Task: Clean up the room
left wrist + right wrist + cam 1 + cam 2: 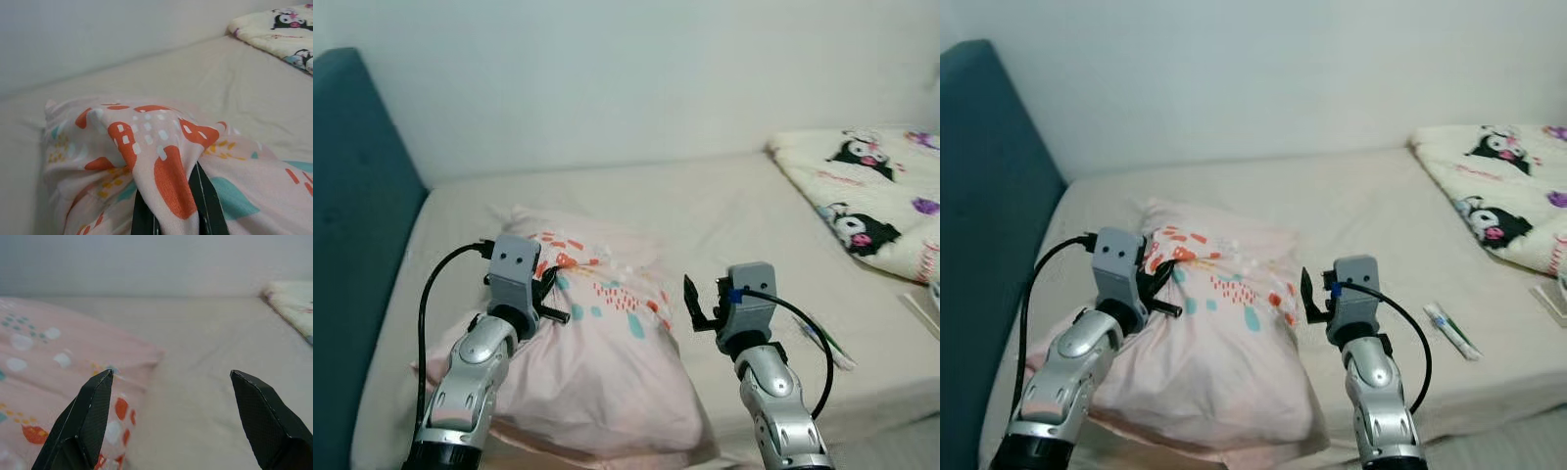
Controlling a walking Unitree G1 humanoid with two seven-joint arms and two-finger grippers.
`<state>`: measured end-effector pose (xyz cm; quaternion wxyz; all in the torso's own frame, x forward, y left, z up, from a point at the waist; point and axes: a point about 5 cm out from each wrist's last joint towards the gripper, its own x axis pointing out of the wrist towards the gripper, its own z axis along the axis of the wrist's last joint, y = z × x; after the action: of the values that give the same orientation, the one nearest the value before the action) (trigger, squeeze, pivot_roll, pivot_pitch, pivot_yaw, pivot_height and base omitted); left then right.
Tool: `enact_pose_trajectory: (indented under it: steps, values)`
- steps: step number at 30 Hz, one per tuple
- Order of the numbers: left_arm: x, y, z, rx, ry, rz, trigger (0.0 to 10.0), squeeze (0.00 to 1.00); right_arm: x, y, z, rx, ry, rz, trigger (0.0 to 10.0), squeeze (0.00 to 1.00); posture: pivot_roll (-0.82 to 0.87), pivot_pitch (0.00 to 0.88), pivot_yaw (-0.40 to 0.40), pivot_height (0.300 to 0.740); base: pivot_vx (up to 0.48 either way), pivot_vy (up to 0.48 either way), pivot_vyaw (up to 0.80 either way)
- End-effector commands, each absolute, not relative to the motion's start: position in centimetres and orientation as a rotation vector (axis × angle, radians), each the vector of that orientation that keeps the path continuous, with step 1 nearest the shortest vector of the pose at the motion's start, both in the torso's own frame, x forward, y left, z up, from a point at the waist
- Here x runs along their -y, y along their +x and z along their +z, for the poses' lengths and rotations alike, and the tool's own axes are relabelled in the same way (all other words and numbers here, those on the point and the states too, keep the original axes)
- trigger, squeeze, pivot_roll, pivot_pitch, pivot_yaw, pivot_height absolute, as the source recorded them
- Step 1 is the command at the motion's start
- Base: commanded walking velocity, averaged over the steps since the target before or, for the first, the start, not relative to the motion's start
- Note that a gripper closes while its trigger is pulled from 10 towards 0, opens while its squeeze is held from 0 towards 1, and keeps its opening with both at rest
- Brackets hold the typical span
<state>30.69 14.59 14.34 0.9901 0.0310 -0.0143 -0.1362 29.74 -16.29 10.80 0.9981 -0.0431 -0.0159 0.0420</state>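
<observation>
The pink patterned pillow (597,343) is located on the bed (724,211), at the near left part of the mattress, close to the teal headboard (352,245). It lies askew, one corner overhanging the near edge. A fold of its cover is pinched between the closed fingers (208,200) of the left gripper (546,289), and the fabric is seen raised and draped over them in the left wrist view.

The right gripper (702,305) is held just beside the pillow's right edge, above the mattress. Its fingers (90,416) are spread wide apart and nothing is held between them; in the right wrist view the pillow corner is seen in the gap between the two fingertips, beyond them.

Further out, a small tube (1451,330) lies loose on the sheet to the right, well apart from both grippers. A folded cartoon-print blanket (871,196) is placed at the far right of the bed.

The task is judged to be at an early stage. The pillow is gripped but not yet set straight at the headboard. The tube is untouched and remains to be removed. Whether the blanket requires further handling cannot be determined.
</observation>
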Motion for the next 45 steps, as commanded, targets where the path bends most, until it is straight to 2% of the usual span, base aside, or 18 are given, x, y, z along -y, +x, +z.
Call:
enact_pose_trajectory:
  steps: [1,18,24,32,45]
  values:
    - [-14.1,31.2,15.8,0.119,0.085,-0.279,10.0,0.00,16.2,29.7,10.3,0.010,-0.087,0.082,10.0,0.00,0.01,0.047,-0.001,0.740,0.000,0.000,0.00]
    - [-14.1,31.4,15.9,0.139,0.067,-0.238,10.0,0.00,16.3,30.0,10.7,0.035,-0.115,0.064,10.0,0.00,0.01,0.044,0.000,0.740,0.000,0.000,0.00]
    - [-13.8,31.2,15.9,0.141,0.088,-0.232,10.0,0.00,16.1,30.0,10.9,0.042,-0.157,0.073,10.0,0.00,0.01,0.049,0.000,0.740,0.000,-0.400,0.74]
    - [-13.9,31.4,15.7,0.118,0.008,-0.187,10.0,0.00,16.5,30.1,10.9,0.046,-0.148,0.048,10.0,0.00,0.01,0.053,0.000,0.740,0.000,-0.349,0.80]
    - [-13.8,31.7,15.7,0.119,0.039,-0.217,10.0,0.00,17.5,30.1,10.9,0.045,-0.133,-0.009,10.0,0.00,0.01,0.055,0.007,0.740,0.000,0.000,0.00]
